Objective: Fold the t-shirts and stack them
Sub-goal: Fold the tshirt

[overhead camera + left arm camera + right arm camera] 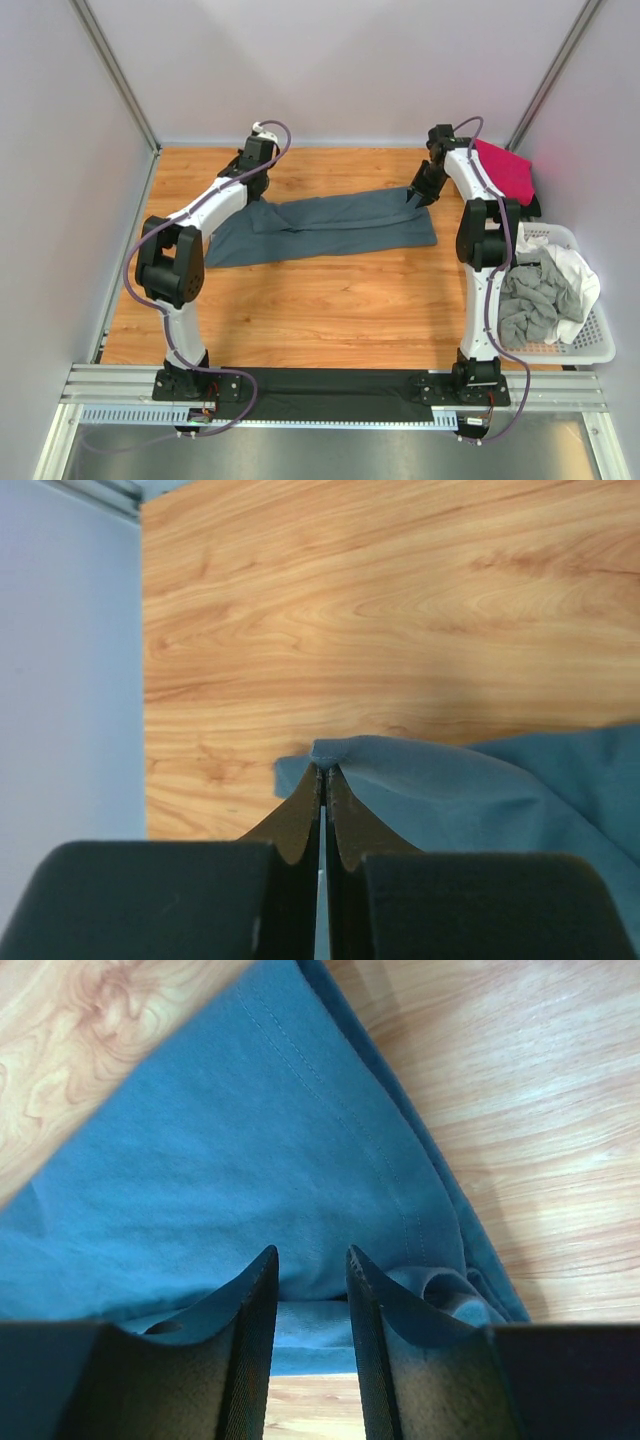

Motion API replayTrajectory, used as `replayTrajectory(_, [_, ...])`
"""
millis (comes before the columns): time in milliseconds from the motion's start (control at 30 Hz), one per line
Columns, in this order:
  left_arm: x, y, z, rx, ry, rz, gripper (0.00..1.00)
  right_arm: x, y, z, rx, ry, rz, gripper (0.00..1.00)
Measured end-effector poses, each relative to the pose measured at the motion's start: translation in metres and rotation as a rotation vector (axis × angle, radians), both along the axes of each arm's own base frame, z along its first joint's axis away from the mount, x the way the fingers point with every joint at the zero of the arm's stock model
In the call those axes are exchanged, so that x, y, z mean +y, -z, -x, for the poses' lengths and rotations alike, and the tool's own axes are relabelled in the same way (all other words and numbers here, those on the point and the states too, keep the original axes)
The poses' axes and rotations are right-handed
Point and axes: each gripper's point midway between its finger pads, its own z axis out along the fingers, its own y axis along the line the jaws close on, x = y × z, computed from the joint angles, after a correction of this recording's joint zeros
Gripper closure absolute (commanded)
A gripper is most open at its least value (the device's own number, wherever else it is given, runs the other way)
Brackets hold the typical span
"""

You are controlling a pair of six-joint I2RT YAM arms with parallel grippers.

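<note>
A large slate blue-grey t-shirt lies in a long folded band across the middle of the wooden table. My left gripper is at the shirt's far left end, shut on a pinched hem that is raised off the wood; the rest of the cloth slopes away to the right. Over the shirt's right end, my right gripper stands open. Its fingertips are apart above the cloth, just beside a folded edge, pinching nothing.
A magenta-pink t-shirt lies folded at the back right corner. A white lattice basket at the right edge holds crumpled light grey and white shirts. Black cloth lies between the arm bases. Walls enclose the table.
</note>
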Motion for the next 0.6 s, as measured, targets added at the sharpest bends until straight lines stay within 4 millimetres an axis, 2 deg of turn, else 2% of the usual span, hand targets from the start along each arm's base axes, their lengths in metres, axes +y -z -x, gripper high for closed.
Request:
replayTrajectory(233, [-0.016, 0.033, -0.012, 0.03, 0.033, 0.055, 1.0, 0.003, 0.004, 0.004, 0.013, -0.01, -0.015, 0.64])
replayTrajectory(333, [-0.017, 0.04, -0.012, 0.038, 0.024, 0.065, 1.0, 0.004, 0.004, 0.004, 0.011, -0.016, -0.022, 0.64])
replayTrajectory(433, [-0.017, 0.041, -0.01, 0.037, 0.002, 0.086, 1.0, 0.005, 0.003, 0.003, 0.006, -0.024, -0.028, 0.64])
replayTrajectory(600, [-0.012, 0.052, 0.006, 0.084, -0.075, 0.118, 1.0, 0.006, 0.003, 0.001, -0.004, -0.034, -0.033, 0.64])
